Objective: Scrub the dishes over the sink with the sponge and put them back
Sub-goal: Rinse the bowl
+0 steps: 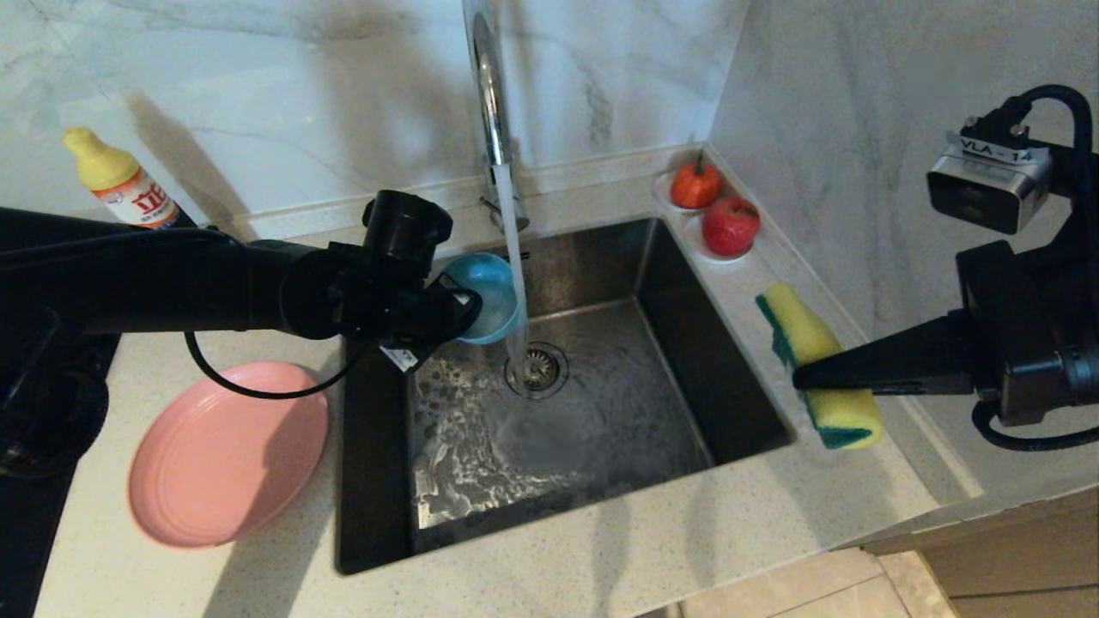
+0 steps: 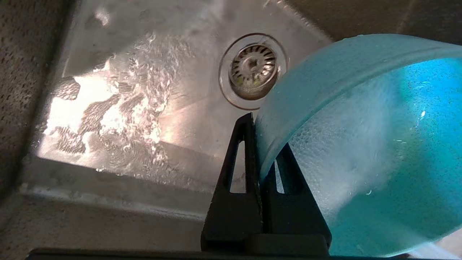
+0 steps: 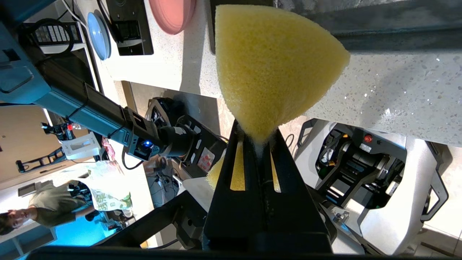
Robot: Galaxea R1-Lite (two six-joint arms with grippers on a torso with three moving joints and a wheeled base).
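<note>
Sponge pinched at its waist, wet bowl pinched by its rim

Nearest, the right gripper (image 1: 803, 376) squeezes the soft yellow sponge (image 1: 820, 369) over the counter right of the sink (image 1: 601, 403); farther in, the left gripper (image 2: 260, 151) clamps the teal bowl (image 1: 485, 296) by its wet, probably slippery rim beside the tap's stream; the pink plate (image 1: 227, 451) waits on the counter.

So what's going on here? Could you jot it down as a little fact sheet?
left end effector: shut on the teal bowl, held tilted over the sink
right end effector: shut on the sponge, over the counter right of the sink
tap: running, stream falling beside the bowl
pink plate: on the counter left of the sink
</note>
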